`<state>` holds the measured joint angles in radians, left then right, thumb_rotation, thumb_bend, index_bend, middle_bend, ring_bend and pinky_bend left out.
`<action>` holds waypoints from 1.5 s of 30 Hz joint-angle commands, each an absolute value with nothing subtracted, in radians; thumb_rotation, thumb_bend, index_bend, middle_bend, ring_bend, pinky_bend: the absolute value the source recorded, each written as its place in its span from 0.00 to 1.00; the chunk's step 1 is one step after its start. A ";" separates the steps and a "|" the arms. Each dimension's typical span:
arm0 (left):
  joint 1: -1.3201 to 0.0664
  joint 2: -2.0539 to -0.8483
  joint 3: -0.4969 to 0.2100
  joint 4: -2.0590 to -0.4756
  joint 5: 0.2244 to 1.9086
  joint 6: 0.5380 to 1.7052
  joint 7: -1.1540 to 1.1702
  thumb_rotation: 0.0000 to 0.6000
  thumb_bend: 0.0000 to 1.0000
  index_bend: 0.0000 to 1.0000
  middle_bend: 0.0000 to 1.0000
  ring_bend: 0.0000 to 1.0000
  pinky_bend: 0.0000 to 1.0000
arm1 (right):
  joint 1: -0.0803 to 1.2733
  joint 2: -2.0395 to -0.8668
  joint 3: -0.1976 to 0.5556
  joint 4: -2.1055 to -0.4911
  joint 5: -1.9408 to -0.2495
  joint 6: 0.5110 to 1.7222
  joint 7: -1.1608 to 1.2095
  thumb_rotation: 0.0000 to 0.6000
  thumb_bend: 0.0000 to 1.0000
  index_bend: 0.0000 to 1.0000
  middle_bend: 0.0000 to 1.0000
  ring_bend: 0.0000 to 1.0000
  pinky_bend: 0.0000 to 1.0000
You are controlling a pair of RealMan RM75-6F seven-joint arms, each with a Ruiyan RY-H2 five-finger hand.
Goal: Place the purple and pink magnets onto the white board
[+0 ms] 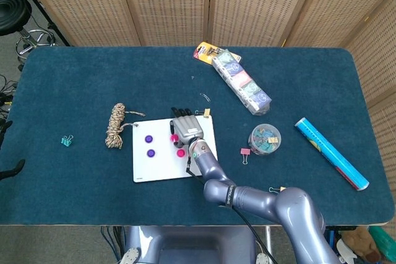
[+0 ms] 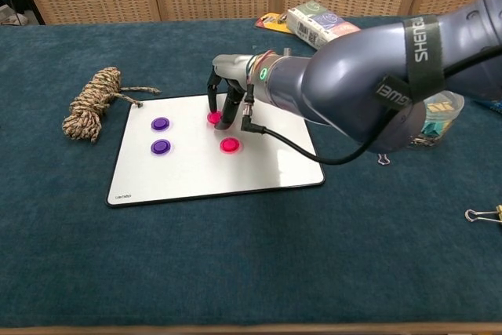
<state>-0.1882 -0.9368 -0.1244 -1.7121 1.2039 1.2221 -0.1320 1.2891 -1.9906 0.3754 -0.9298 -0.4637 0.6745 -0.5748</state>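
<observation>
**Four magnets on the board, the last pink one going down**

Four magnets are sitting on the white board (image 2: 259, 166): two purple magnets (image 2: 160, 124) on its left half, a lower pink magnet (image 2: 229, 145) near the middle, and an upper pink magnet (image 2: 214, 117) just beyond it. I am working my right hand (image 2: 226, 88) over that upper one, fingers (image 2: 230, 112) pointing down and closed around it at the tips, so I am reading it as pinched, with its base looking to be on the board. My left hand is showing only at the far left edge of the head view.

To finish this well, I am thinking of pressing the magnet flat, then spreading the fingers fully before lifting straight up, so that it is not dragged or tipped as the hand leaves. The cable (image 2: 286, 140) hanging from my wrist is trailing across the board near the lower pink magnet, and I am wary of it sweeping that one aside when I pull back.

Around the board, a coil of rope (image 2: 92, 103) is lying just left of it, a small pink clip (image 1: 245, 153) and a tub of clips (image 1: 264, 139) are sitting to the right, a long box (image 1: 241, 82) is resting at the far side, and a blue tube (image 1: 331, 153) is lying far right. None of these is blocking my way out.
</observation>
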 commanded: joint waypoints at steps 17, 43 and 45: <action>-0.185 -0.934 -0.125 -1.714 1.206 1.229 -0.137 1.00 0.31 0.00 0.00 0.00 0.00 | 1.289 -1.929 0.342 -1.018 -0.421 0.675 -0.586 1.00 0.50 0.36 0.00 0.00 0.04; -0.145 -0.967 -0.105 -1.731 1.301 1.341 -0.126 1.00 0.31 0.00 0.00 0.00 0.00 | 0.718 -1.333 0.019 -1.590 -1.128 1.258 -0.291 1.00 0.00 0.02 0.00 0.00 0.04; -0.133 -0.979 -0.108 -1.728 1.312 1.373 -0.132 1.00 0.31 0.00 0.00 0.00 0.00 | 0.652 -1.281 -0.024 -1.605 -1.186 1.309 -0.242 1.00 0.00 0.00 0.00 0.00 0.03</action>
